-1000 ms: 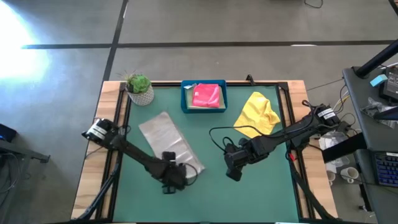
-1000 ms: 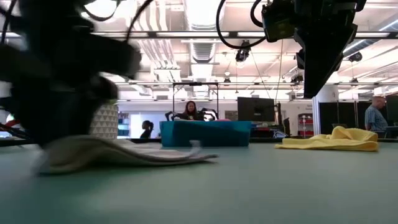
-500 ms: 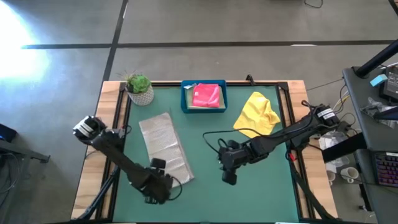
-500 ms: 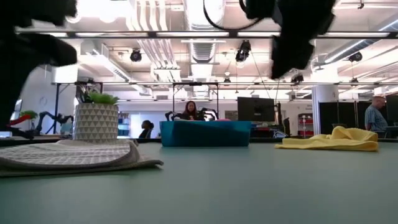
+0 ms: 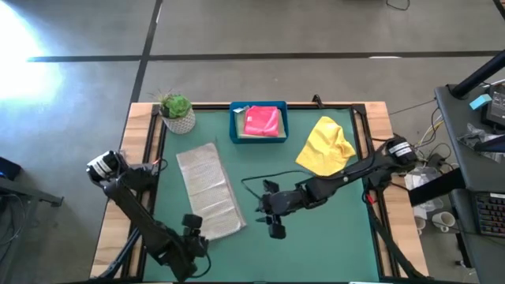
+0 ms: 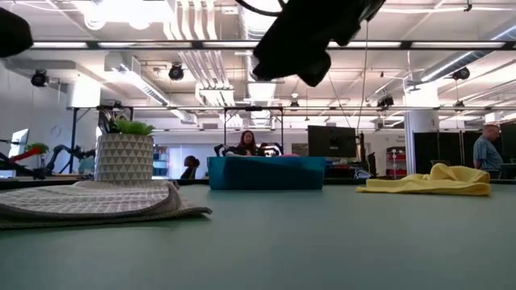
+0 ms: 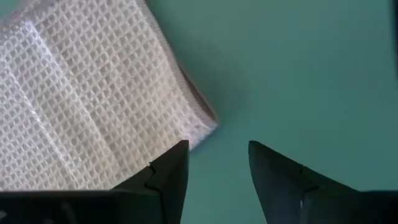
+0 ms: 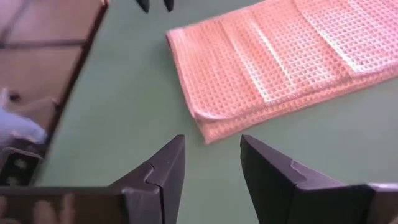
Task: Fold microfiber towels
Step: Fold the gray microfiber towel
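A light grey towel (image 5: 209,191), folded into a long strip, lies flat on the green table (image 5: 316,244). Its near corner (image 7: 198,122) shows in the left wrist view. My left gripper (image 5: 192,226) hangs open just off that near end, nothing between its fingers (image 7: 217,168). My right gripper (image 5: 268,214) stands open to the towel's right, slanting down toward it (image 8: 211,168), clear of the cloth (image 8: 280,56). A yellow towel (image 5: 327,145) lies crumpled at the far right. A pink towel (image 5: 263,121) sits in the blue tray (image 5: 234,126).
A potted plant (image 5: 177,112) stands at the far left corner, next to the grey towel's far end. The blue tray (image 6: 266,173) sits at the middle of the far edge. Bare green table spreads over the near right part.
My left gripper has drawn back off the grey towel's near end toward the table's near left corner and risen. The towel's near end has swung a little to the left and now lies flat. My right gripper has moved left toward the towel, tipping up from pointing down and rolling.
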Controlling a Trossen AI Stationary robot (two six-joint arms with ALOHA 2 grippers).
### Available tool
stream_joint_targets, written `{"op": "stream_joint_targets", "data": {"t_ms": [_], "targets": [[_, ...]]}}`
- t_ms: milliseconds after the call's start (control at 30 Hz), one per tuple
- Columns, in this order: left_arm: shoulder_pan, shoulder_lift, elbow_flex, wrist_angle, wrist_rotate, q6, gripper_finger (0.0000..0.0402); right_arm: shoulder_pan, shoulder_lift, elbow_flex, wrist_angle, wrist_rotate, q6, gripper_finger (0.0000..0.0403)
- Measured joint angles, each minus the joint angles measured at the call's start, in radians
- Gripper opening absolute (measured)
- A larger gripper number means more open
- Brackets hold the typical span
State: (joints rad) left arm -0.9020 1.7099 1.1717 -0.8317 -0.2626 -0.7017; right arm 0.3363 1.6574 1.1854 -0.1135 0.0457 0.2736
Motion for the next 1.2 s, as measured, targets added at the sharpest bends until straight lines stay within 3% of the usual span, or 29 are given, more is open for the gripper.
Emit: {"op": "stream_joint_targets", "data": {"t_ms": [167,500,667,867,1200], "targets": [[0.002,0.047,0.000,0.025,-0.005,0.000,0.0152,-0.002,0.080,0.079,-0.006,-0.074,-0.077,0.0145],[0.007,0.136,-0.002,0.045,-0.010,-0.015,0.0152,-0.003,0.242,0.292,-0.134,-0.084,-0.329,0.0145],[0.012,0.163,-0.001,0.036,-0.011,-0.233,0.0152,-0.006,0.327,0.364,-0.168,-0.128,-0.392,0.0139],[0.013,0.162,-0.004,0.036,-0.082,-0.335,0.0152,-0.010,0.424,0.436,-0.203,-0.122,-0.443,0.0130],[0.018,0.173,-0.010,0.039,-0.136,-0.261,0.0152,-0.019,0.548,0.584,-0.364,-0.069,-0.467,0.0139]]}}
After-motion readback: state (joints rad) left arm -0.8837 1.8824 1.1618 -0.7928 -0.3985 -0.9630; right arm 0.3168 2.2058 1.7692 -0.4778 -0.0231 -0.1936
